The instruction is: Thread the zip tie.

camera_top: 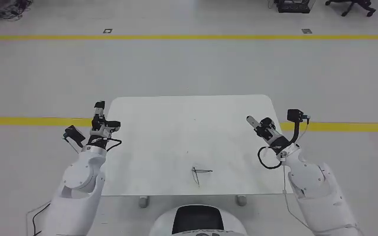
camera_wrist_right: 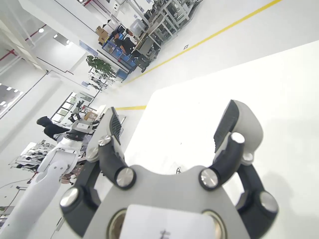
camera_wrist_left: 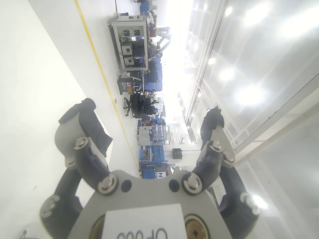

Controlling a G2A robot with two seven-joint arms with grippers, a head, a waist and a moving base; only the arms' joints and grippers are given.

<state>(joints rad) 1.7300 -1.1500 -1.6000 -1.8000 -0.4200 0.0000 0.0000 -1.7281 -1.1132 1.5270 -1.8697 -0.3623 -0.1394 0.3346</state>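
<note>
Two spread wide, empty, L end effector, R end effector (zip tie on table)

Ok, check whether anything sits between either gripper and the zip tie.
Nothing visible does. The zip tie lies alone near the front edge of the table, with only bare surface between it and the open left gripper and open right gripper at its sides.

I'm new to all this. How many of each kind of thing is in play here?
Rounded white table: 1
Thin black plastic zip tie: 1, too small to be sure
Grey-and-black tools: 2, left tool, right tool
Total: 4
</note>
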